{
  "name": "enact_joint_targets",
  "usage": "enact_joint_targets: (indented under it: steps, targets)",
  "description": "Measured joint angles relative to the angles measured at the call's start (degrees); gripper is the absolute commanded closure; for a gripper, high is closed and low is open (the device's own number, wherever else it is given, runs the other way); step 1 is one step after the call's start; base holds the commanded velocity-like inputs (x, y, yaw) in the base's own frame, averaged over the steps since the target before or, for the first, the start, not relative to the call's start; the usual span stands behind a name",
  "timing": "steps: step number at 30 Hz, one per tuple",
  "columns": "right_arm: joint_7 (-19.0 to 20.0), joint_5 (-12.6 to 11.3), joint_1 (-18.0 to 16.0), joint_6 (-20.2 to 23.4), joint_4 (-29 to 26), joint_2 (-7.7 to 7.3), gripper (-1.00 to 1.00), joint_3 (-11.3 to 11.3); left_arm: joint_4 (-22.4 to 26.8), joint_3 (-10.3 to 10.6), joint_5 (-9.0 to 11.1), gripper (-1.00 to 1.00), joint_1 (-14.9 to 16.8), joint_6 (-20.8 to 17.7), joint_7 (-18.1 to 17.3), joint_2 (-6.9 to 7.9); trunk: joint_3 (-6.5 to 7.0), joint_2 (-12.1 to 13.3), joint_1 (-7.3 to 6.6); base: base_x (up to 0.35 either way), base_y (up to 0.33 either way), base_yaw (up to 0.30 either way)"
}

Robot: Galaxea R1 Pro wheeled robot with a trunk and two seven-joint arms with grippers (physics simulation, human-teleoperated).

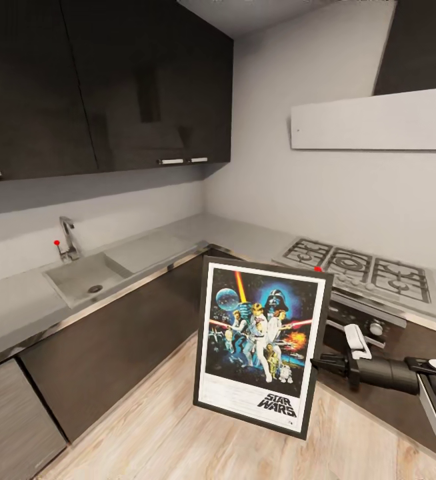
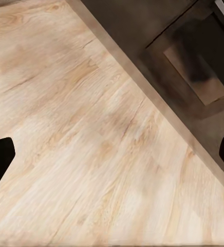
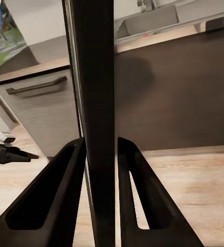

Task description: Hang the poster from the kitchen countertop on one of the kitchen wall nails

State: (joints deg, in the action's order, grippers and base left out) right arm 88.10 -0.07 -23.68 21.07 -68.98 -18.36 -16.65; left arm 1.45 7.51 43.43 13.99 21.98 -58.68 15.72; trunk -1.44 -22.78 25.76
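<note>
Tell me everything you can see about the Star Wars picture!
The poster is a tall rectangle with a thin black frame and white border. Colourful heroes stand on dark blue space, with black STAR WARS letters underneath. It looks flat and stiff. It hangs in the air over the wooden floor, tilted slightly, away from the countertop. The right claw pinches its right edge; in the right wrist view, two dark fingers squeeze the frame between them.

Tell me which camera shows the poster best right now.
Head view: the poster faces the camera whole, artwork and lettering readable, right gripper at its edge. Right wrist view shows its dark frame edge-on between the fingers.
</note>
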Motion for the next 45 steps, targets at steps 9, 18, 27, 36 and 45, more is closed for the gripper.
enact_joint_targets:
  steps: [9, 18, 27, 36, 45]
  targets:
    - [-0.08, 0.14, -0.01, 0.00, 0.02, 0.00, 1.00, 0.08, 0.01, -0.08, 0.03, -1.00, -0.02, 0.03, -0.02, 0.00, 0.00, 0.01, -0.01, -0.075, 0.032, 0.237]
    - [-0.09, 0.16, -0.01, 0.00, 0.03, 0.01, 1.00, 0.08, 0.01, -0.09, 0.03, -1.00, -0.02, 0.06, -0.03, 0.01, 0.00, 0.01, 0.01, -0.229, 0.184, 0.282]
    - [-0.11, 0.16, -0.02, -0.08, 0.02, 0.01, 1.00, 0.09, 0.02, -0.08, 0.07, -1.00, -0.02, 0.07, -0.09, 0.01, 0.00, 0.00, -0.01, -0.134, 0.097, 0.283]
    - [-0.14, 0.16, 0.00, -0.04, 0.01, 0.04, 1.00, 0.07, 0.00, -0.08, 0.00, -1.00, -0.04, 0.07, -0.11, 0.00, 0.00, 0.01, 0.01, -0.242, 0.177, 0.106]
    - [-0.18, 0.22, -0.02, -0.19, -0.22, 0.09, 1.00, 0.17, 0.02, -0.08, 0.09, -1.00, -0.04, 0.07, -0.09, 0.01, 0.00, 0.00, -0.01, -0.121, 0.058, 0.236]
